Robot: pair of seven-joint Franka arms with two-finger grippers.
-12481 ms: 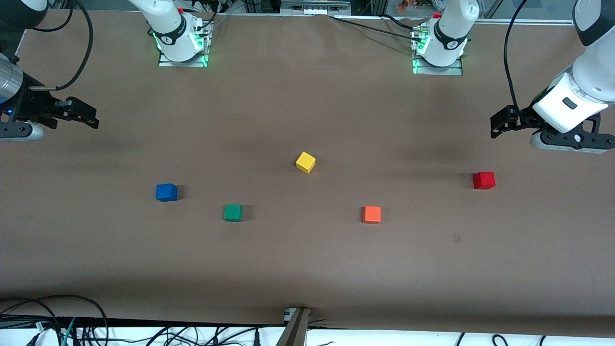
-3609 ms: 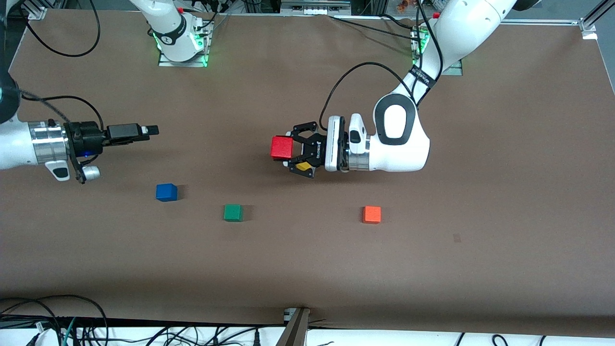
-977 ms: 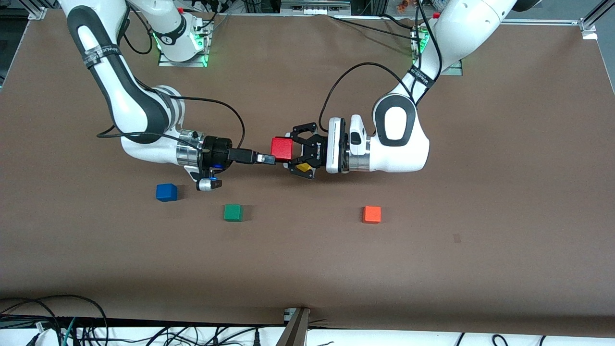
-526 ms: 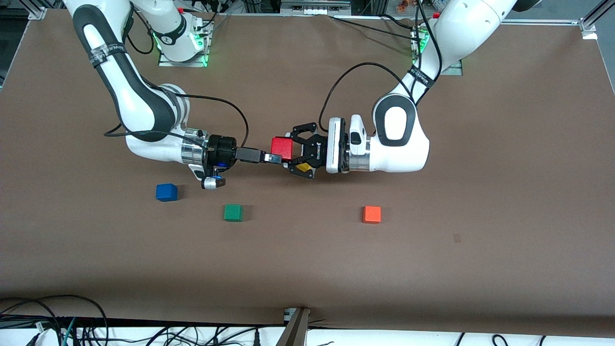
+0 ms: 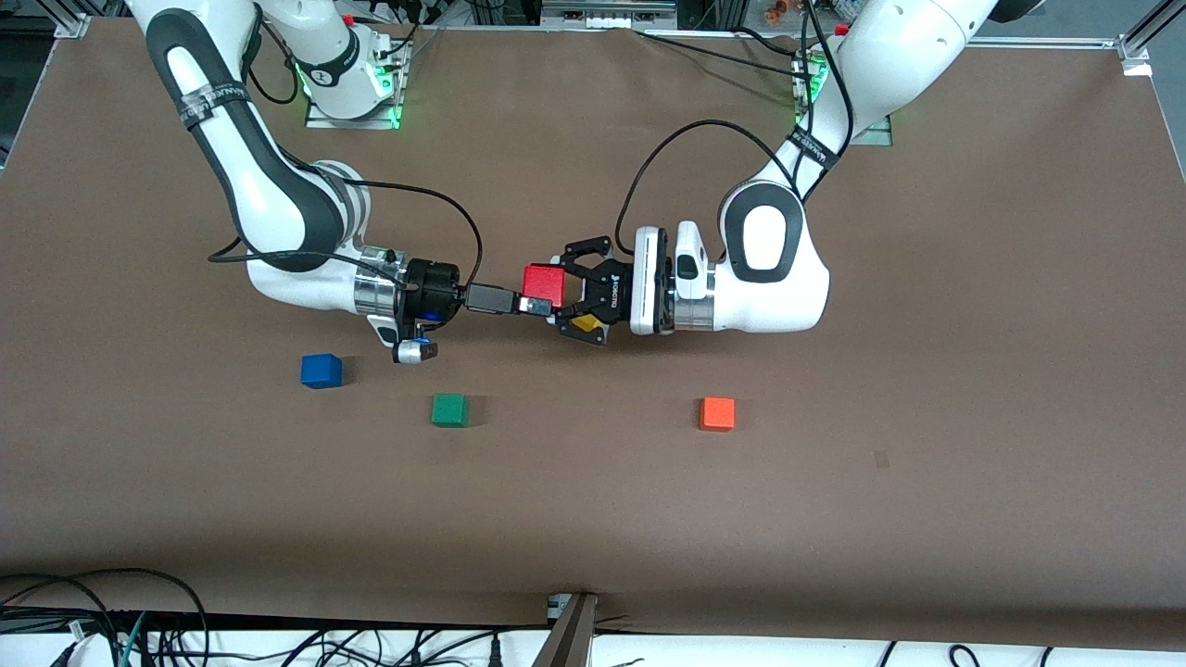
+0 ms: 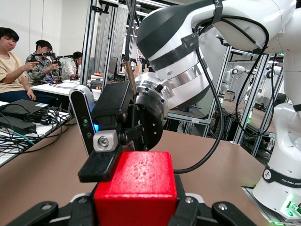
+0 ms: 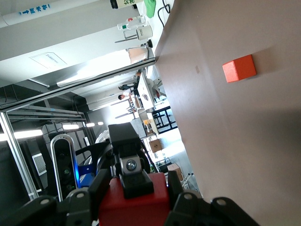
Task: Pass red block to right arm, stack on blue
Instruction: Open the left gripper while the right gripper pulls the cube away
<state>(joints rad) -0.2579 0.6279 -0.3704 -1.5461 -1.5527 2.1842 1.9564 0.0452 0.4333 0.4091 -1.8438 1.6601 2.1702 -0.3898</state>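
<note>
Red block (image 5: 543,285) held aloft in left gripper (image 5: 567,292) (jaws clamped on it); right gripper (image 5: 528,305) fingers flank it, closure indeterminate. Blue cube (image 5: 321,371) on table.

Five small cubes show, one of each colour: one red block (image 5: 543,284), one blue cube (image 5: 321,371), one green cube (image 5: 449,409), one orange cube (image 5: 717,413) and one yellow cube (image 5: 585,322). Two white robot arms.

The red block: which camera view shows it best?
The left wrist view shows the red block best: it fills the foreground, with the right claw at its top edge. The front view shows it small, held by the left claw. The right wrist view shows only part of it.
</note>
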